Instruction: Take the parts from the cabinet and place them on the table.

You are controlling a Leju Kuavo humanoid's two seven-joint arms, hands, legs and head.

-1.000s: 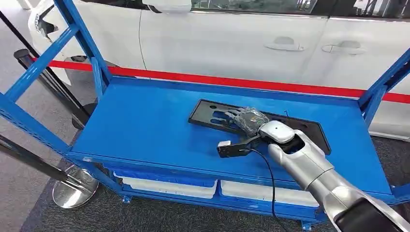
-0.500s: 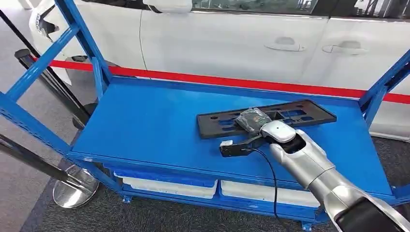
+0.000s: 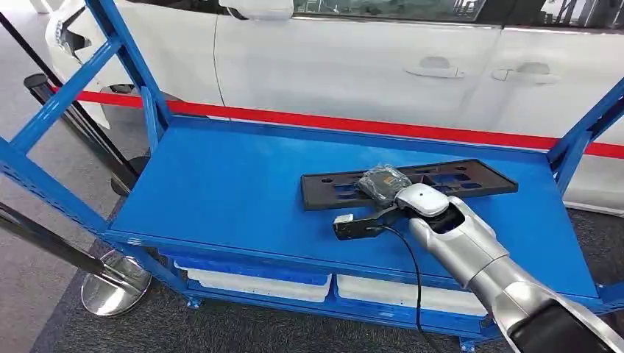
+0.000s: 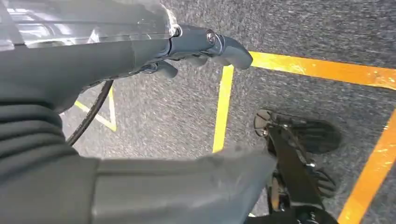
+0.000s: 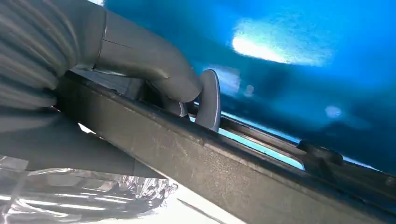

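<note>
A long black slotted part (image 3: 471, 179) is held just above the blue cabinet shelf (image 3: 213, 184), right of its middle. My right hand (image 3: 381, 182), wrapped in clear film, grips the part near its middle, with the silver arm reaching in from the lower right. In the right wrist view the grey thumb (image 5: 159, 70) hooks over the edge of the black part (image 5: 224, 172), with the blue shelf behind it. My left hand (image 4: 116, 56) hangs over grey carpet with its fingers and thumb apart and nothing between them.
A white car (image 3: 353, 59) with a red strip (image 3: 331, 121) stands close behind the cabinet. Blue uprights (image 3: 121, 55) frame the shelf on both sides. White bins (image 3: 257, 283) sit on the level below. A stanchion base (image 3: 110, 290) stands at the lower left.
My right hand has closed on the black part and swung it from lying slanted on the shelf to lying level, raised and shifted a little to the right.
</note>
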